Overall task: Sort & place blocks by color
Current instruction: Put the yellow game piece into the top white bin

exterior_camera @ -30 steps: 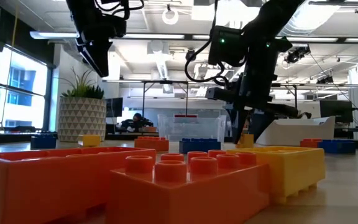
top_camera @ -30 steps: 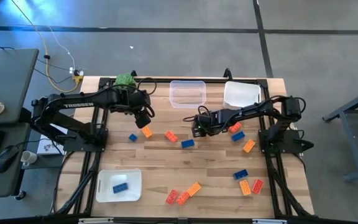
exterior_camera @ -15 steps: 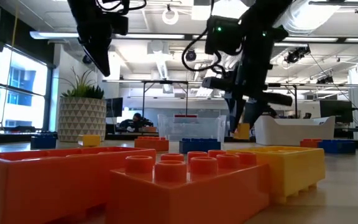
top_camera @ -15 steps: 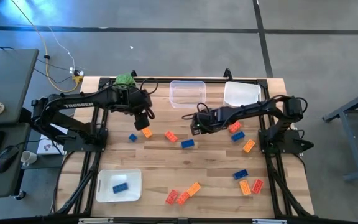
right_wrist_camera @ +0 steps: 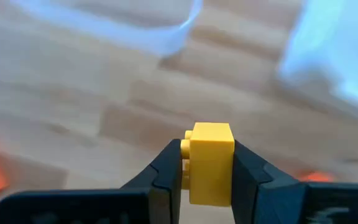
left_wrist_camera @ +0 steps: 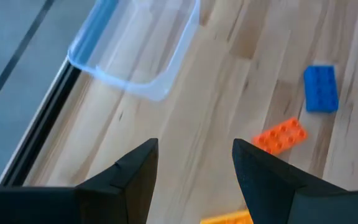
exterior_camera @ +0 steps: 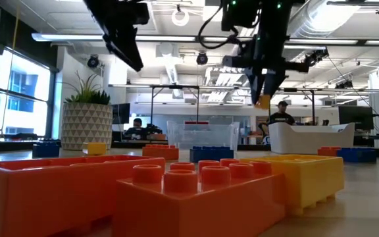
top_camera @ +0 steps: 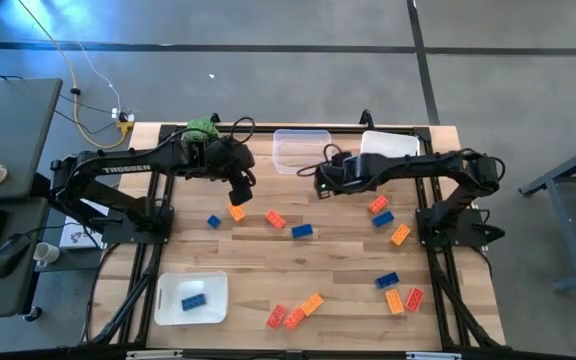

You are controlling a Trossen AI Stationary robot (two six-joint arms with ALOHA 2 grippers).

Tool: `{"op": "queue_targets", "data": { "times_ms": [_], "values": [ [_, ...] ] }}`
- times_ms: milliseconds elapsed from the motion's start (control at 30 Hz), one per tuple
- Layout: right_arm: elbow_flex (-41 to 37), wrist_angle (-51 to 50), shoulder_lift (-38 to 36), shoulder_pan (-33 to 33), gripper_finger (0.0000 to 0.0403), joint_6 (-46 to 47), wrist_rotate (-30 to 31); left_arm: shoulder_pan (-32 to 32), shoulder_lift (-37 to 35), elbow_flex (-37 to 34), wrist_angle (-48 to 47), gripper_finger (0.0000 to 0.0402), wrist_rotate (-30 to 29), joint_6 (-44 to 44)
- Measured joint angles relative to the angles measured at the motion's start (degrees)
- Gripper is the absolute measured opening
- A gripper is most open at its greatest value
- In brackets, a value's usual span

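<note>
Yellow is the colour in play: the right gripper (right_wrist_camera: 209,171) is clamped on the tiny yellow block (right_wrist_camera: 210,162) and holds it in the air, well clear of the wood, close to the near edge of the clear tray (top_camera: 301,149) at the back of the table (top_camera: 338,270). By my reckoning the sorting has barely started. Only one blue block (top_camera: 193,300) lies in the white tray (top_camera: 191,298) at the front left, while the clear tray and the white tray beside it (top_camera: 388,150) look bare from above. The rest of the blocks are loose on the boards: a few in the middle, a few near the right arm's base, and a cluster along the front edge. The right arm reaches in from its post, stretched long and low toward the middle of the back row. The left gripper (left_wrist_camera: 194,168) hangs with its fingers apart and nothing between them, poised above an orange block (top_camera: 236,212) left of centre.
</note>
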Motion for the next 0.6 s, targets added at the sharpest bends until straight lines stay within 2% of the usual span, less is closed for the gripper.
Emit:
{"op": "queue_targets", "data": {
  "times_ms": [200,400,600],
  "values": [
    [1.0,-6.2,-4.0,-5.5,0.0071,-4.1,4.3,0.0,0.0,0.0,5.3,0.0193,0.0,0.0],
    [1.0,-14.8,-6.9,-11.9,0.0072,-6.7,6.6,-0.6,0.9,0.0,15.1,0.0193,1.5,-2.4],
    [1.0,-18.7,-7.6,-18.1,0.0073,-9.8,7.5,-3.0,4.8,0.0,17.0,0.0193,2.3,-2.6]
  ]
}}
